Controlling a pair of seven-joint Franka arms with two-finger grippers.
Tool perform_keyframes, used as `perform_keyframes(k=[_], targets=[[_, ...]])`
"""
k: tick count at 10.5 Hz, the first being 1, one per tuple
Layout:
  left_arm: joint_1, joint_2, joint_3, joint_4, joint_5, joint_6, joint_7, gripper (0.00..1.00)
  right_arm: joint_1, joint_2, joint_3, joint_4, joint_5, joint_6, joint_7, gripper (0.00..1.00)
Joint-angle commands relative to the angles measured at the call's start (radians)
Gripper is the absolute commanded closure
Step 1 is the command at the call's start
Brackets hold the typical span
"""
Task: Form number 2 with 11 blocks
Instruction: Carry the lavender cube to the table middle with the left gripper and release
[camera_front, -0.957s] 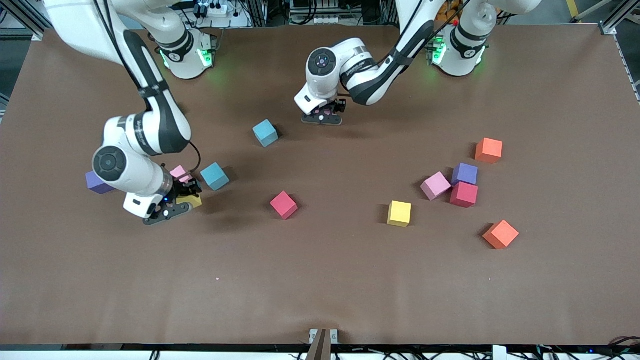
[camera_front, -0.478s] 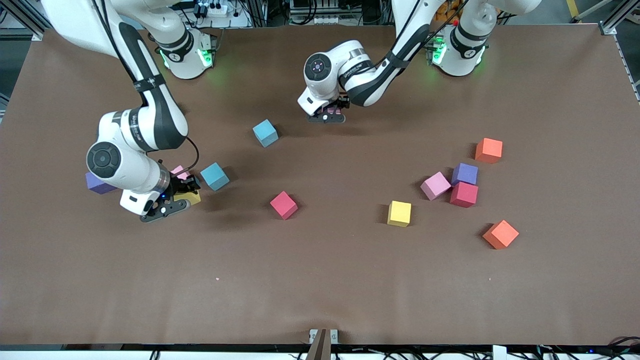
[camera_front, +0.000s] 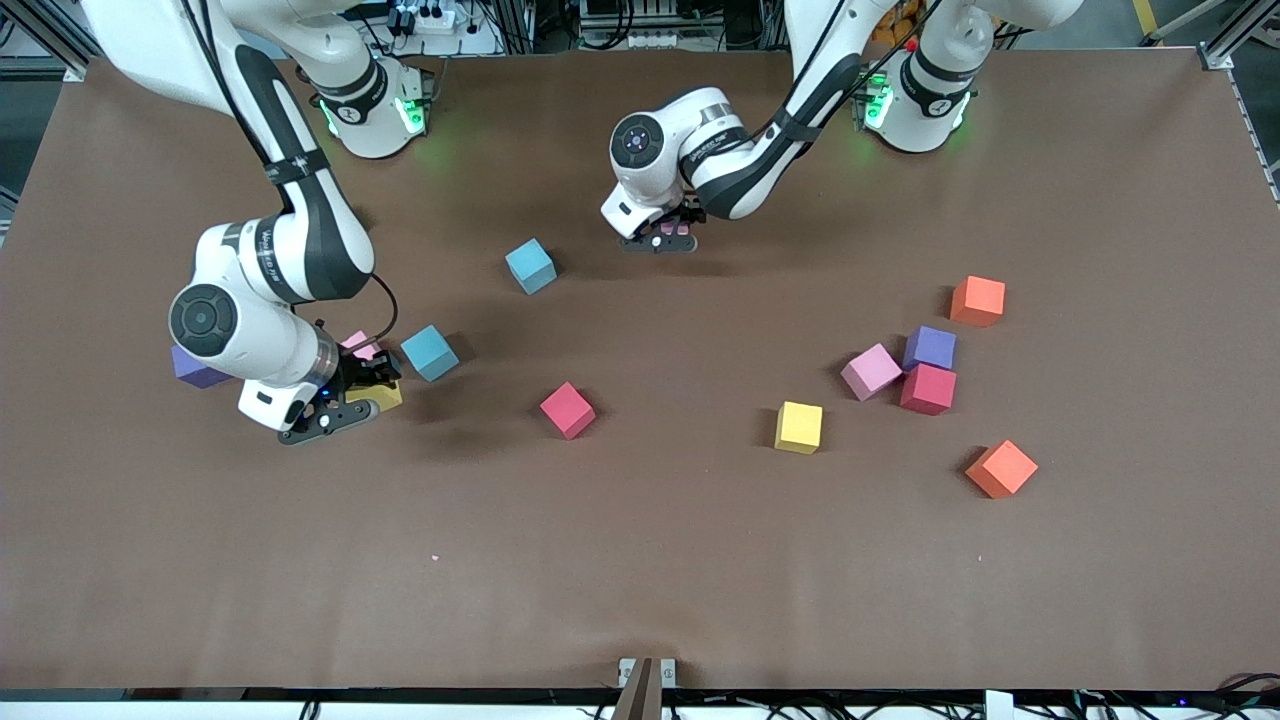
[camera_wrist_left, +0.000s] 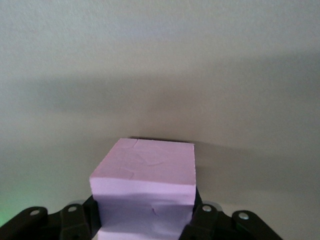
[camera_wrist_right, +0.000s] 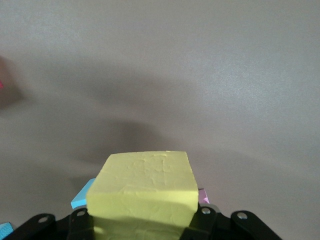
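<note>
My left gripper (camera_front: 668, 238) is shut on a pink cube (camera_wrist_left: 145, 175) and holds it just above the table near the robots' edge, beside a light blue cube (camera_front: 530, 266). My right gripper (camera_front: 362, 402) is shut on a yellow cube (camera_wrist_right: 142, 187), well above the table by a second light blue cube (camera_front: 430, 353) and a half-hidden pink cube (camera_front: 358, 344). A purple cube (camera_front: 192, 368) shows partly under the right arm. A red cube (camera_front: 567, 410) lies mid-table. All cubes lie scattered, in no figure.
Toward the left arm's end lie a yellow cube (camera_front: 799, 427), a pink cube (camera_front: 871, 371), a purple cube (camera_front: 930, 347) touching a red cube (camera_front: 927, 389), and two orange cubes (camera_front: 977, 301) (camera_front: 1001, 468). The brown table (camera_front: 640, 560) is bare nearer the front camera.
My left gripper has shifted slightly toward the left arm's end with the pink cube. My right gripper has barely moved with the yellow cube.
</note>
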Motion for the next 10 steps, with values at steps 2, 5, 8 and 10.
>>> perform_keyframes(k=[2,5,8,10], targets=[[-0.018,0.036,0.005,0.051,0.033,-0.013,-0.079,0.92,-0.006,-0.010,0.006,-0.006,0.021,0.007,0.003,1.00],[-0.030,0.039,0.003,0.063,0.034,-0.013,-0.099,0.90,-0.001,-0.008,0.006,0.016,0.028,0.007,0.015,1.00],[-0.029,0.018,0.008,0.063,0.045,-0.013,-0.099,0.00,-0.009,-0.011,0.005,0.005,0.031,0.038,0.027,1.00],[-0.023,-0.074,0.008,0.063,0.044,-0.019,-0.134,0.00,-0.012,-0.017,0.006,0.009,0.036,0.035,0.034,1.00]])
